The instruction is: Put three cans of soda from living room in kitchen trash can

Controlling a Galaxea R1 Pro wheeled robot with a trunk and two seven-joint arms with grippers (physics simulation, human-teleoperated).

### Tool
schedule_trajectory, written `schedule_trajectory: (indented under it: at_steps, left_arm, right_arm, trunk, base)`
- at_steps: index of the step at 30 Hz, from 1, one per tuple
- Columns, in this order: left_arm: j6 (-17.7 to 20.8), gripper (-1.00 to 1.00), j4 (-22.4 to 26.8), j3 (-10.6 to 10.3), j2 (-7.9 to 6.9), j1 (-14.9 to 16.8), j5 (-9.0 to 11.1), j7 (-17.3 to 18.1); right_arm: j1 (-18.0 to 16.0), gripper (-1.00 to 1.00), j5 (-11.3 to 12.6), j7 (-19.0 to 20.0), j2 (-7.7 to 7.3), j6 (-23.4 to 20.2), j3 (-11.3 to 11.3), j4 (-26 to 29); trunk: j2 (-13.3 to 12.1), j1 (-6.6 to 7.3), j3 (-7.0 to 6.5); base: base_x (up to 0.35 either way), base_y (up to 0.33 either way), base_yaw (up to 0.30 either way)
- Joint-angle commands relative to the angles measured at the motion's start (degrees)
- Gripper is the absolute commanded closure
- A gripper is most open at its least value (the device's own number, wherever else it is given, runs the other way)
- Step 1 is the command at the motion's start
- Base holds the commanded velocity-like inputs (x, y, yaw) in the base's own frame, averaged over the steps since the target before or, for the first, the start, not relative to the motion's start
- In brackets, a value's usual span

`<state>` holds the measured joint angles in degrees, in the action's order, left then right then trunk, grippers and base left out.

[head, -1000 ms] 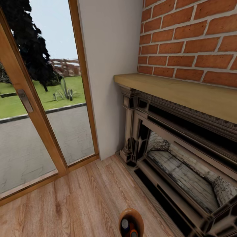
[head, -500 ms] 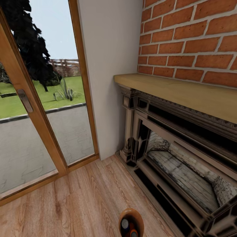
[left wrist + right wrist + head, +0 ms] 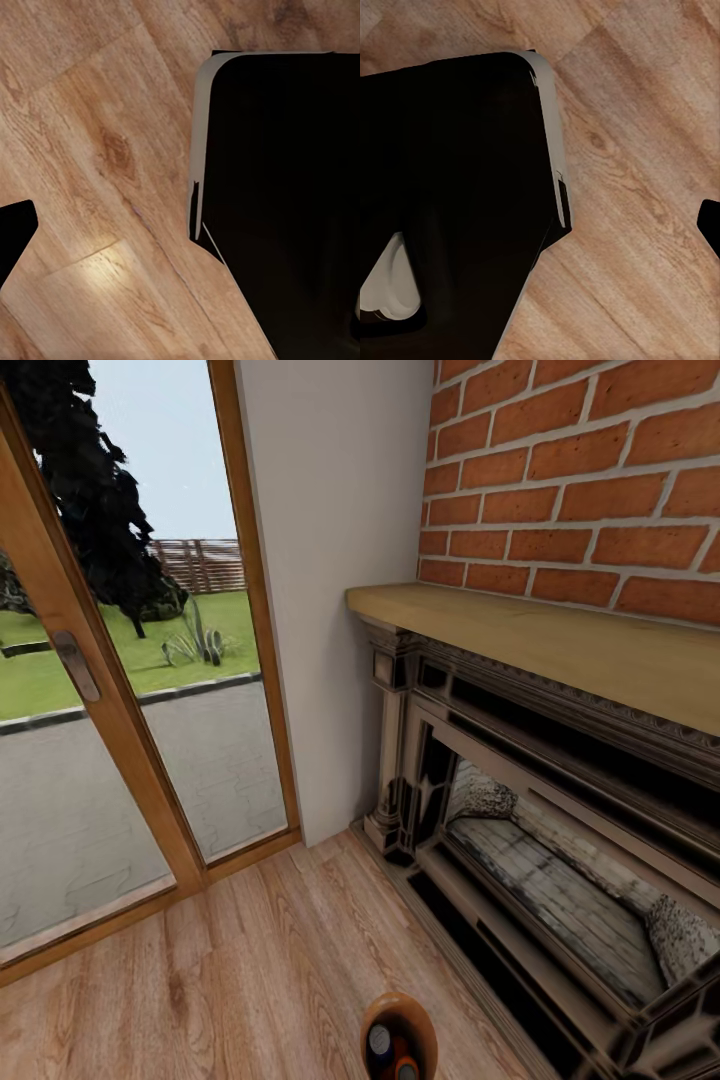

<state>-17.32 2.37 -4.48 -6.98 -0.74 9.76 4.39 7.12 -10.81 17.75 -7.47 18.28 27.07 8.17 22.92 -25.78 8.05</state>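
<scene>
The trash can (image 3: 399, 1036) with soda cans (image 3: 379, 1041) inside sits just off the fireplace (image 3: 540, 810), can't tell either gripper's jaw state, and turning the base carelessly could tip it.

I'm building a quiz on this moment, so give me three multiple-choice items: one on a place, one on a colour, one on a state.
1. Where is the bin in the head view?
A. on the mantel
B. on the floor by the fireplace
C. outside on the grass

2. What colour is the wall above the mantel?
A. red brick
B. blue tile
C. green paint

3. What is the bin's state?
A. tipped on its side
B. upright, empty
C. upright, with cans inside

Answers:
1 B: it stands on the wood floor beside the fireplace.
2 A: red bricks rise behind the shelf.
3 C: can tops show in its open mouth.
</scene>
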Motion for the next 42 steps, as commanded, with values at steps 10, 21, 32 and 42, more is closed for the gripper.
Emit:
schedule_trajectory:
  at_steps: [10,21,32,42]
  left_arm:
    - [0.01,-1.00,0.00,0.00,-0.01,-0.01,0.00,0.00]
    - [0.00,-1.00,0.00,0.00,-0.04,-0.02,0.00,0.00]
    - [0.01,-1.00,0.00,-0.02,-0.02,0.00,0.00,0.00]
    - [0.01,-1.00,0.00,0.00,-0.03,-0.03,0.00,0.00]
  right_arm:
    - [0.00,-1.00,0.00,0.00,0.00,0.00,0.00,0.00]
    - [0.00,-1.00,0.00,0.00,0.00,0.00,0.00,0.00]
    - [0.00,-1.00,0.00,0.00,0.00,0.00,0.00,0.00]
    - [0.00,-1.00,0.00,0.00,0.00,0.00,0.00,0.00]
  trunk:
    - [0.00,0.00,0.00]
    - [0.00,0.00,0.00]
    - [0.00,0.00,0.00]
    - [0.00,0.00,0.00]
  base:
    - [0.000,0.000,0.000]
    - [0.000,0.000,0.000]
    - [0.000,0.000,0.000]
    - [0.000,0.000,0.000]
